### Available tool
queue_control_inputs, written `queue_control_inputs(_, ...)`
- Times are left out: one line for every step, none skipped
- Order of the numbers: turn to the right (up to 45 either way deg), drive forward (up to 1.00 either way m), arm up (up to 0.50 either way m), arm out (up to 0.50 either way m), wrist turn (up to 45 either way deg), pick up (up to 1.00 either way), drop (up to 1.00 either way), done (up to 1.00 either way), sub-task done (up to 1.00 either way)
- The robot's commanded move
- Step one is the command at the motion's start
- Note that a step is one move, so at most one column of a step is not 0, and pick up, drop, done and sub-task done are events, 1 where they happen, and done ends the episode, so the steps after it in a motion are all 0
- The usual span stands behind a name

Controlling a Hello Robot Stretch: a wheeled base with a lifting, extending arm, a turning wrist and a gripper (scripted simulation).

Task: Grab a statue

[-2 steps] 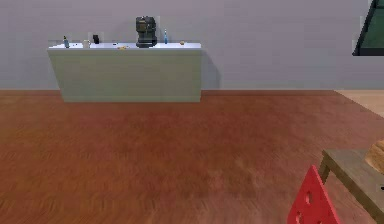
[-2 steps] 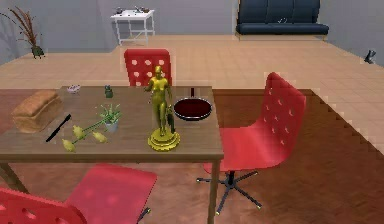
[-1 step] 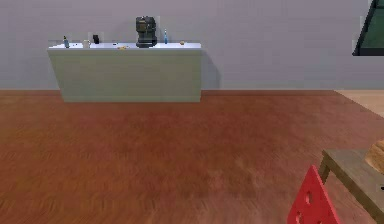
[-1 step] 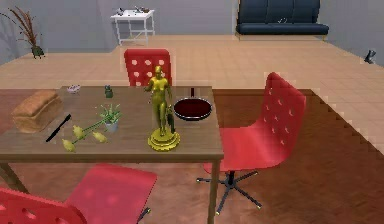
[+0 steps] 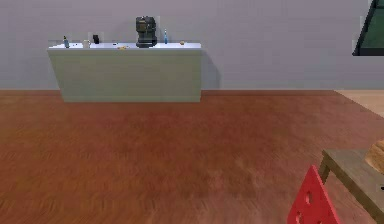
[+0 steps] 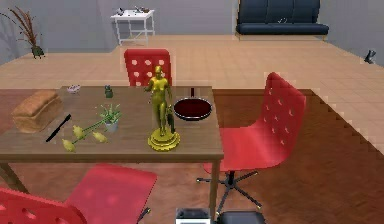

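- Close by, in the arm side view, a golden statue (image 6: 162, 106) stands upright on the wooden table (image 6: 130, 152), toward its near edge, between a small potted plant (image 6: 109, 119) and a dark pan (image 6: 193, 107).
- A red chair (image 6: 258, 135) sits just beside that table end, so mind it as you reach.
- You appear to be at the approach step, with the statue not yet grabbed. You cannot tell what the gripper's fingers are doing.
- Next, you likely need to line up the base, then extend the arm toward the figure's body.
- Farther off, in the forward view, a dark coffee machine (image 5: 146, 32) tops a white counter (image 5: 128, 72), well apart.
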Motion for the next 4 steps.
queue_control_inputs(0.0, 0.00, 0.00, 0.46, 0.0, 0.00, 0.00, 0.00, 0.00)
queue_control_inputs(0.0, 0.00, 0.00, 0.00, 45.0, 0.00, 0.00, 0.00, 0.00)
queue_control_inputs(0.0, 0.00, 0.00, 0.00, 45.0, 0.00, 0.00, 0.00, 0.00)
queue_control_inputs(0.0, 0.00, 0.00, 0.00, 45.0, 0.00, 0.00, 0.00, 0.00)
